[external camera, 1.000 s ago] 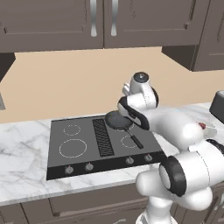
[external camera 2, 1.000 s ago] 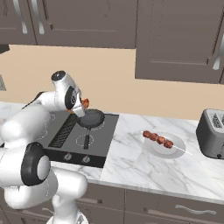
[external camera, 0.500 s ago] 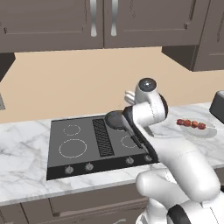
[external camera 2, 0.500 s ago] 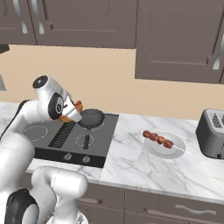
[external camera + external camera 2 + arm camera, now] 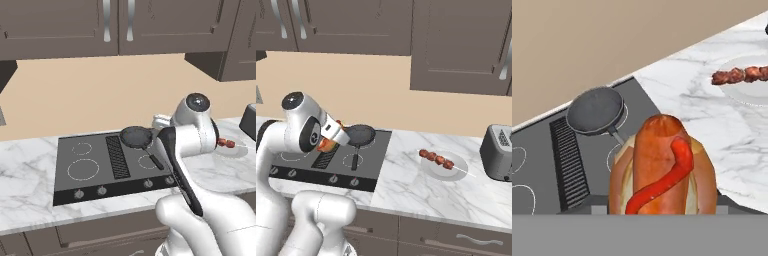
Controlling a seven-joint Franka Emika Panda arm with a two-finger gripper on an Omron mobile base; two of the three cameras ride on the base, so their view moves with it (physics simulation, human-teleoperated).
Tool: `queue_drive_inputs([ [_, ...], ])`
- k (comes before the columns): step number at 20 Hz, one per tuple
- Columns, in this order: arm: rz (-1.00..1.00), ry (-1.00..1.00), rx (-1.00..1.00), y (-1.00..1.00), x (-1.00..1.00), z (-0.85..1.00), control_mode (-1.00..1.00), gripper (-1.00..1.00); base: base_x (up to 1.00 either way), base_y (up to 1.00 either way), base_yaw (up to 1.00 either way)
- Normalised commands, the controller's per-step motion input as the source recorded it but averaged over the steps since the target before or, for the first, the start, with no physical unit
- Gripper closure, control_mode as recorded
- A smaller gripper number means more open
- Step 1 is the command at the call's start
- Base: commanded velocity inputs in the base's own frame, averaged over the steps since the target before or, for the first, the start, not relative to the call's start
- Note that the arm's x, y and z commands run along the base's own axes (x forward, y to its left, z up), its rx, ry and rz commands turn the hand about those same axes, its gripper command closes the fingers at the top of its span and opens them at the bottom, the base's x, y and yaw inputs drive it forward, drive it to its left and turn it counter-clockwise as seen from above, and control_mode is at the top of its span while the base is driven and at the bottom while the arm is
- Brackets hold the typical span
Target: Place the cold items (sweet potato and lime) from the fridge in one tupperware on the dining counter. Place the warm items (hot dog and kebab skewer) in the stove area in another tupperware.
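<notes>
Hand view shows the hot dog clamped in the gripper, apparently by its sides, long axis along the hand, held above the stove area, with the kebab skewer on its plate off to the right.

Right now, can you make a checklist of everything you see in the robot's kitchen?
Surface: white marble counter with a black cooktop set in it.
Job's things: hot dog held up off the counter; kebab skewer lying on a white plate.
Clutter: dark frying pan on the cooktop; grey toaster at the right end.
Grippers: gripper, jaws shut on the hot dog.
Cables: nothing seen.
Surroundings: dark grey wall cabinets, beige wall, grey drawers below.
</notes>
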Motion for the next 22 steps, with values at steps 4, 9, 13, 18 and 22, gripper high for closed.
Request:
queue_drive_inputs([
  [4,0.31,0.01,-0.01,-0.18,-0.92,0.35,-1.0,1.0,0.0,0.0,0.0],
  [9,0.29,0.01,-0.01,-0.16,-0.88,0.47,-1.0,1.0,0.0,0.0,0.0],
  [13,0.2,0.0,0.0,-0.17,-0.87,0.49,-1.0,1.0,0.0,0.0,0.0],
  [18,0.08,0.01,-0.11,-0.04,-0.59,0.65,-1.0,1.0,0.0,0.0,0.0],
  [22,0.0,0.0,-0.22,0.02,-0.58,0.45,-1.0,1.0,0.0,0.0,0.0],
])
